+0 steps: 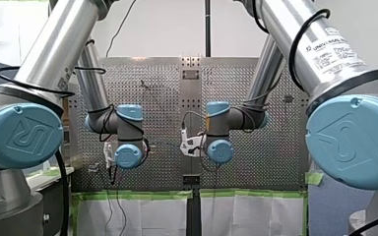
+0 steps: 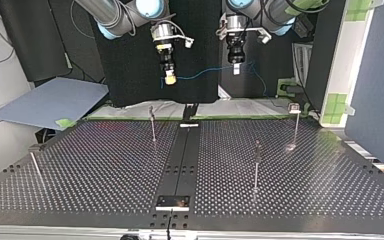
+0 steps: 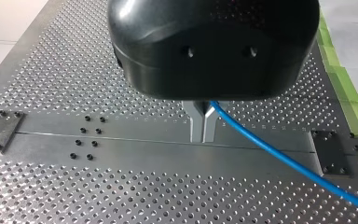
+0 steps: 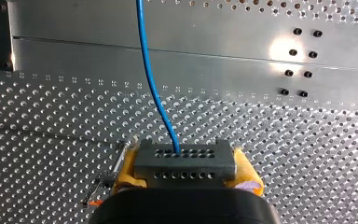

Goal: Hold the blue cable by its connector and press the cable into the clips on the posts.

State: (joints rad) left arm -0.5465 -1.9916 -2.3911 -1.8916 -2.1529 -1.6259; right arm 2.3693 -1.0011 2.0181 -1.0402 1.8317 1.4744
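Note:
The blue cable (image 2: 205, 74) hangs in a shallow sag between my two grippers, high above the perforated table (image 2: 105, 165). My right gripper (image 4: 185, 163), with yellow pads (image 4: 127, 169), is shut on the cable's dark grey connector (image 4: 185, 158); the cable (image 4: 151, 79) runs away from it. My left gripper (image 3: 203, 128) has its metal fingers shut on the cable (image 3: 279, 154) further along. In the top view my right gripper (image 2: 170, 77) is left of my left gripper (image 2: 236, 69). Several thin posts (image 2: 153, 125) (image 2: 256, 167) (image 2: 295, 122) with clips stand on the table below.
Another thin post (image 2: 35, 167) stands near the top view's left edge. A dark centre rail (image 2: 182, 160) with a small plate (image 2: 172, 201) divides the table. A blue-grey sheet (image 2: 50, 102) lies beyond the far left corner, and green tape (image 2: 337, 107) marks the right side.

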